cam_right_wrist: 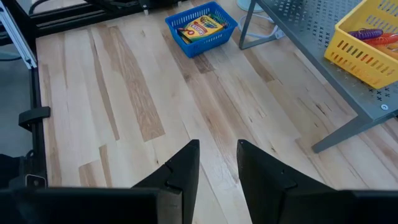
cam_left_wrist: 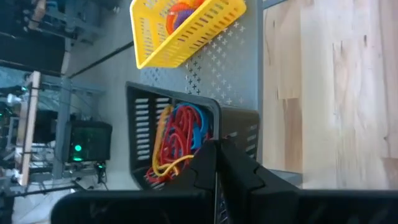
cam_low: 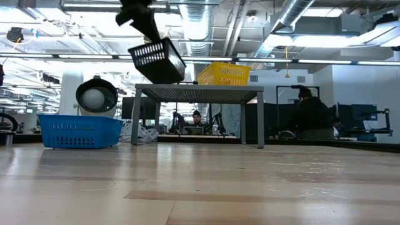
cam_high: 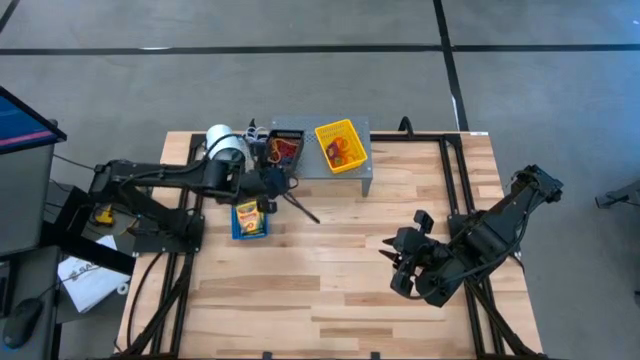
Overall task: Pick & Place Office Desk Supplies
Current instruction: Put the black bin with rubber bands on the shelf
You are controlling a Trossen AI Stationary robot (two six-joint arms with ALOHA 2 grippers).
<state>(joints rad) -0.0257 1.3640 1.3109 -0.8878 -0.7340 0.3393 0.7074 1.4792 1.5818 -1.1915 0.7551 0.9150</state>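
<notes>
Overhead, the left gripper (cam_high: pixel 272 183) clamped the black bin's (cam_left_wrist: pixel 186 140) rim, holding it tilted above the shelf (cam_high: pixel 355 165); the right gripper (cam_right_wrist: pixel 217 163) hung slightly parted.

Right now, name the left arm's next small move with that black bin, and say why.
Probably lower it level onto the grey shelf: the left gripper holds the black bin by its rim, tilted and lifted above the shelf beside the yellow bin, rubber bands inside.

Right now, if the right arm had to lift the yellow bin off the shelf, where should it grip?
Judging by its open top and thin slatted walls, pinch the yellow bin by its rim, coming from above. It sits upright on the grey shelf, with orange and purple things inside.
</notes>
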